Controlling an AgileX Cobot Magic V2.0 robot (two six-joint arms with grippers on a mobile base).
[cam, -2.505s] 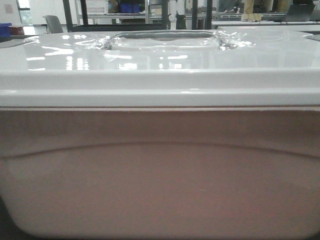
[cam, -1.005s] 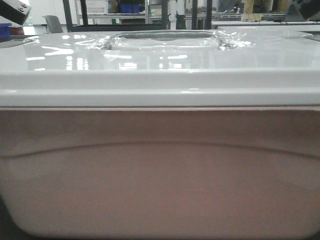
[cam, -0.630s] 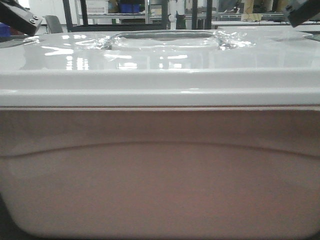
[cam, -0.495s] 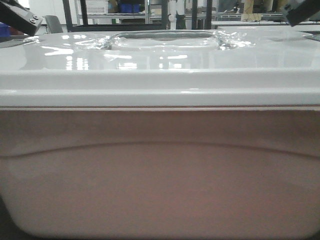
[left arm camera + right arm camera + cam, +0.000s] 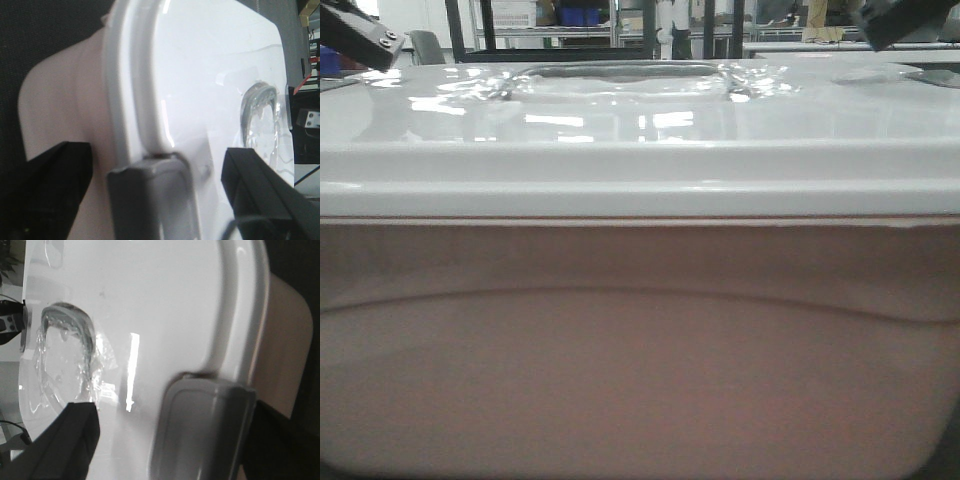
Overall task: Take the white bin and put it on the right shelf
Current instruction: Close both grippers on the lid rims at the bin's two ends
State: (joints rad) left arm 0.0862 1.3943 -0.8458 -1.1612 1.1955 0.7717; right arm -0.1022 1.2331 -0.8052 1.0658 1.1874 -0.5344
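The white bin (image 5: 640,340) fills the front view, its pinkish wall below a glossy white lid (image 5: 640,130) with a recessed handle (image 5: 620,75). My left gripper (image 5: 157,197) is open at the bin's left end. One black finger (image 5: 50,190) lies beside the pinkish wall and the other over the lid, with a grey latch (image 5: 150,200) between them. My right gripper (image 5: 170,440) is open at the bin's other end, its fingers (image 5: 67,440) either side of a grey latch (image 5: 205,430). In the front view both grippers show only as dark tips at the top corners. The right shelf is out of view.
Behind the bin stand dark-framed racks (image 5: 650,25) holding blue crates (image 5: 578,14). A grey chair (image 5: 425,45) is at the far left. A pale table surface (image 5: 930,70) lies at the far right.
Both grippers have come into view at the top corners. Since half a second ago the bin has shifted left in the front view, and the right gripper tip has moved left.
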